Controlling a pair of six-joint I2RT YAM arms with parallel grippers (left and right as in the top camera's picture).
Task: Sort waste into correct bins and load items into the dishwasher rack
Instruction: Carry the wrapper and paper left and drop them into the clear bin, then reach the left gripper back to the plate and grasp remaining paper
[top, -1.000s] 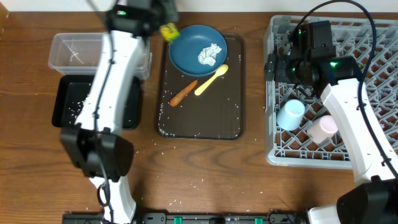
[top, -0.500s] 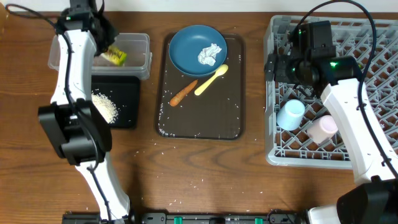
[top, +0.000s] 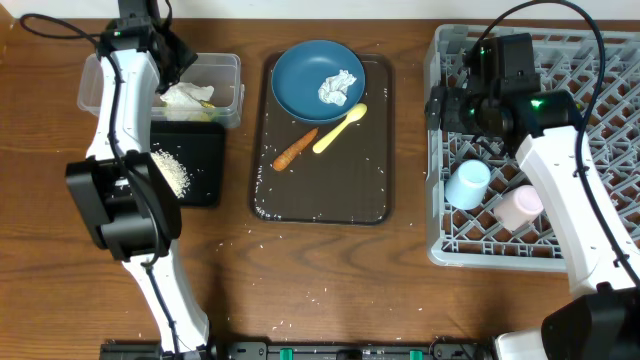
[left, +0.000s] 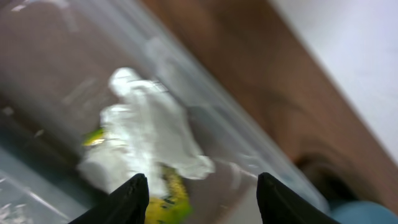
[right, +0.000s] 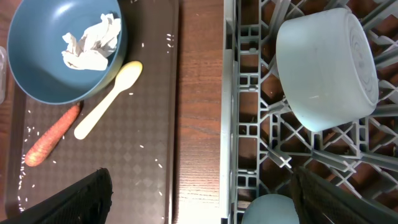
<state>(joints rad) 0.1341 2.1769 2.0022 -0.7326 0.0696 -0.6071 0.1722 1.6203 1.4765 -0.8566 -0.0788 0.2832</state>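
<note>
White tissue (top: 339, 88) is lying crumpled up in the blue bowl (top: 300, 70), which is sitting at the far end of the brown tray (top: 370, 190). It is looking very light and soft, so it is likely going to squash when pinched and not slip. The best place to take hold is probably the puffy top of the wad, with the fingers not scraping the bowl's smooth floor. The left gripper (left: 202, 190) is hanging over the clear tub (top: 225, 70) to the left of the brown tray, with its jaws standing partly apart and nothing between them. Below it a second tissue (left: 146, 137) and the yellow-green wrapper (left: 166, 200) are lying in the tub. This view is blurry, but the wrapper seems to be lying loose. The right gripper (right: 202, 199) is hovering wide apart and empty over the edge of the grey rack (right: 249, 124), just right of the brown tray.
</note>
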